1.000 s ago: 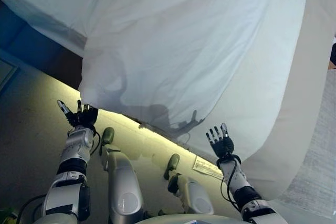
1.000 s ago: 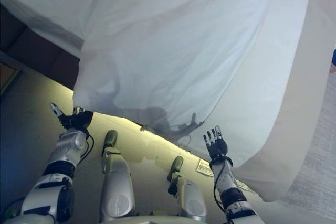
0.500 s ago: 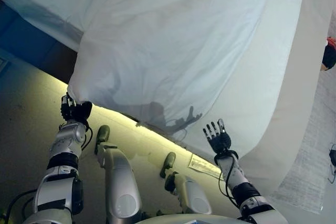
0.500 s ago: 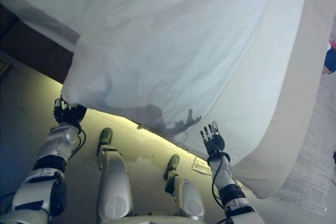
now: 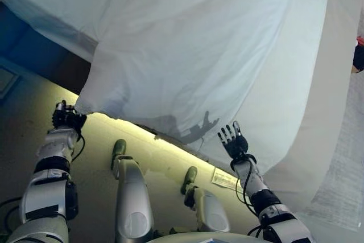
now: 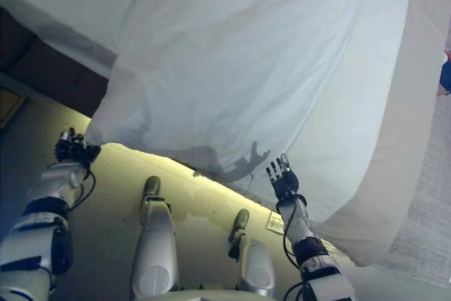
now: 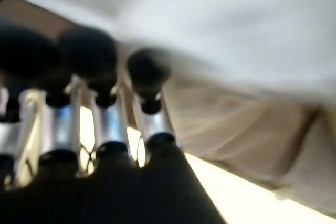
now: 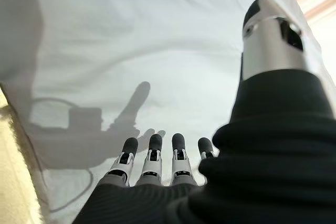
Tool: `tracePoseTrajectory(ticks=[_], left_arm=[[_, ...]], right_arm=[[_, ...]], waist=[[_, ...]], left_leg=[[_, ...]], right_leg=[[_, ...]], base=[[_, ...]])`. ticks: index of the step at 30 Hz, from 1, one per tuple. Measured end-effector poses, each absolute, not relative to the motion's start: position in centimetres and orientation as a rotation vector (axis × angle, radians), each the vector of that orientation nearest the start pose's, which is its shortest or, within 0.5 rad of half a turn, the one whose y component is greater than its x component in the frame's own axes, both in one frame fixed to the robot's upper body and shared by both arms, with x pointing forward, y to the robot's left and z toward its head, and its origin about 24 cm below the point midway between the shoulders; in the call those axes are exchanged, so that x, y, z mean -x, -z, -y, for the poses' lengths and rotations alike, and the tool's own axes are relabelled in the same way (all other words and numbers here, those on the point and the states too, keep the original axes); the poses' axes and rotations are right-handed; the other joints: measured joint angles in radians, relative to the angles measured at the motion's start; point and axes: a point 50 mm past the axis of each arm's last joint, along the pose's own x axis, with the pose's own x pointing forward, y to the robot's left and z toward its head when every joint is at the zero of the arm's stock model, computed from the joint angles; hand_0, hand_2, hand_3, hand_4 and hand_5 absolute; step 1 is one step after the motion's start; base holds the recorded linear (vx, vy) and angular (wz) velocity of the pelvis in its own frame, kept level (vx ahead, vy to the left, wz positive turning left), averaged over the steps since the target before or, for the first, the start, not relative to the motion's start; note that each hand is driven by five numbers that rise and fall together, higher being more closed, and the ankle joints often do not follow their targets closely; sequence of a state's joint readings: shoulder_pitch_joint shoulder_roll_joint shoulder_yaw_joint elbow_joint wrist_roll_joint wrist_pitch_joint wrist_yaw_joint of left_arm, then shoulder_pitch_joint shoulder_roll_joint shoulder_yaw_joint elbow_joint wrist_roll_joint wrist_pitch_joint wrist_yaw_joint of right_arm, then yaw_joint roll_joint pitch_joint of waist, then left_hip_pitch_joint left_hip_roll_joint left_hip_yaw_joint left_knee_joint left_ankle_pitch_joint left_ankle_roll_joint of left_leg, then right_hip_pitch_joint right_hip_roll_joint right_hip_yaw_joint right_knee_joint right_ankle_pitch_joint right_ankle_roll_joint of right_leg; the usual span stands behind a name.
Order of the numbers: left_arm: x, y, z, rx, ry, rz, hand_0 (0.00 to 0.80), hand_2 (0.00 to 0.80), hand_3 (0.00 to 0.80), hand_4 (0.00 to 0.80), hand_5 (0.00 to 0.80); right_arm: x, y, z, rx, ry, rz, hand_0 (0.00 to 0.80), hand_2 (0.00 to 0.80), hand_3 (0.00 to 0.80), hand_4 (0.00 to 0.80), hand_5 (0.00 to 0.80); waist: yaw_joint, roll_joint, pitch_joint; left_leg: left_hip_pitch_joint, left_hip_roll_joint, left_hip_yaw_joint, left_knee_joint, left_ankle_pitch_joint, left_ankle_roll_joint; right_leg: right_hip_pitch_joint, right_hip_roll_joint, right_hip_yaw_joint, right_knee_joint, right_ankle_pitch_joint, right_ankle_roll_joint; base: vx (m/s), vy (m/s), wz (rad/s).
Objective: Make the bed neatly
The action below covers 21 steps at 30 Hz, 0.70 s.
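A white sheet (image 5: 193,55) drapes over the side of the bed (image 5: 318,157), its lower edge hanging above the floor (image 5: 96,169). The robot's left hand (image 5: 66,116) sits at the sheet's lower left corner with fingers curled, though whether they pinch the cloth cannot be told. The right hand (image 5: 233,142) is raised just before the hanging sheet, fingers straight and spread, holding nothing.

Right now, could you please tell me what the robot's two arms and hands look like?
Both arms are silver-grey shells broken by black bands at the joints. The left hand and the right hand each have a dark ribbed cover over the back and wrist, with silver fingers ending in rounded dark tips and a thicker silver thumb set apart. A thin black cable runs along each forearm.
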State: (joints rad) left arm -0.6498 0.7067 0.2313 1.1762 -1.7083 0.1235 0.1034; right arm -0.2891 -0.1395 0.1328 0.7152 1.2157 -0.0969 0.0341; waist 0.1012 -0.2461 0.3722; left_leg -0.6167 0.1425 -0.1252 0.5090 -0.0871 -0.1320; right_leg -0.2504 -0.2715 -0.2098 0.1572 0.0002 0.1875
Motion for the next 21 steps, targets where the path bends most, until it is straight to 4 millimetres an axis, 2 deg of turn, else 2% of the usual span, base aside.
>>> tracePoseTrajectory(ticks=[3,6,9,12,13,14,15,21], left_arm=[[-29.0,-8.3,-40.9,1.331,-0.837,0.049,0.800,0.800,0.800,0.800,0.800],[-28.4,-9.5,-42.3,1.323,-0.886,0.078,0.800,0.800,0.800,0.800,0.800],[-28.1,-10.7,-43.2,1.313,-0.889,0.114,0.800,0.800,0.800,0.800,0.800],[-28.7,-11.3,-42.8,1.322,-0.799,0.124,0.800,0.800,0.800,0.800,0.800],[-28.9,-11.3,-42.5,1.328,-0.761,0.115,0.725,0.725,0.725,0.725,0.725],[-29.2,-11.1,-42.1,1.335,-0.722,0.105,0.326,0.326,0.326,0.326,0.326],[-29.5,-11.0,-41.6,1.342,-0.682,0.094,0.000,0.000,0.000,0.000,0.000],[-31.2,-8.2,-37.6,1.493,-0.508,0.011,0.000,0.000,0.000,0.000,0.000]], right_arm=[[-28.9,3.4,16.3,-0.941,0.151,-0.338,0.000,0.000,0.000,0.000,0.000],[-29.1,3.0,17.6,-0.903,0.172,-0.331,0.000,0.000,0.000,0.000,0.000],[-29.2,2.7,17.9,-0.892,0.171,-0.321,0.000,0.000,0.000,0.000,0.000],[-29.4,2.3,17.5,-0.888,0.146,-0.314,0.000,0.000,0.000,0.000,0.000],[-29.4,2.3,17.2,-0.883,0.133,-0.317,0.000,0.000,0.000,0.000,0.000],[-29.6,2.1,16.9,-0.882,0.119,-0.314,0.000,0.000,0.000,0.000,0.000],[-29.6,2.1,16.7,-0.883,0.116,-0.318,0.000,0.000,0.000,0.000,0.000],[-29.5,2.3,16.6,-0.874,0.128,-0.331,0.000,0.000,0.000,0.000,0.000]], waist=[[-0.001,0.018,-0.002],[-0.001,0.042,-0.003],[-0.002,0.043,-0.003],[-0.001,0.042,-0.004],[-0.001,0.042,-0.004],[0.000,0.042,-0.004],[0.000,0.043,-0.004],[0.000,0.043,-0.003]], left_leg=[[-0.013,-0.007,0.015,0.032,-0.019,0.014],[-0.027,-0.017,0.018,0.061,-0.035,0.028],[-0.027,-0.023,0.021,0.075,-0.045,0.034],[-0.032,-0.024,0.022,0.080,-0.050,0.036],[-0.035,-0.024,0.021,0.080,-0.049,0.036],[-0.037,-0.024,0.019,0.080,-0.049,0.036],[-0.040,-0.025,0.018,0.080,-0.049,0.036],[-0.045,-0.026,0.014,0.077,-0.047,0.036]], right_leg=[[-0.008,-0.011,0.012,0.003,0.003,-0.006],[-0.016,-0.025,0.012,0.018,0.001,-0.014],[-0.018,-0.035,0.012,0.035,0.000,-0.016],[-0.033,-0.040,0.011,0.057,-0.007,-0.028],[-0.035,-0.040,0.011,0.057,-0.007,-0.028],[-0.037,-0.038,0.010,0.058,-0.007,-0.028],[-0.041,-0.038,0.010,0.061,-0.007,-0.027],[-0.049,-0.038,0.008,0.065,-0.007,-0.027]], base=[[0.020,0.143,-0.09],[0.018,0.092,0.02],[0.005,0.030,0.02],[-0.003,-0.012,0.00],[-0.018,-0.030,0.02],[0.000,0.000,0.00],[0.000,0.000,0.00],[-0.016,-0.045,0.00]])
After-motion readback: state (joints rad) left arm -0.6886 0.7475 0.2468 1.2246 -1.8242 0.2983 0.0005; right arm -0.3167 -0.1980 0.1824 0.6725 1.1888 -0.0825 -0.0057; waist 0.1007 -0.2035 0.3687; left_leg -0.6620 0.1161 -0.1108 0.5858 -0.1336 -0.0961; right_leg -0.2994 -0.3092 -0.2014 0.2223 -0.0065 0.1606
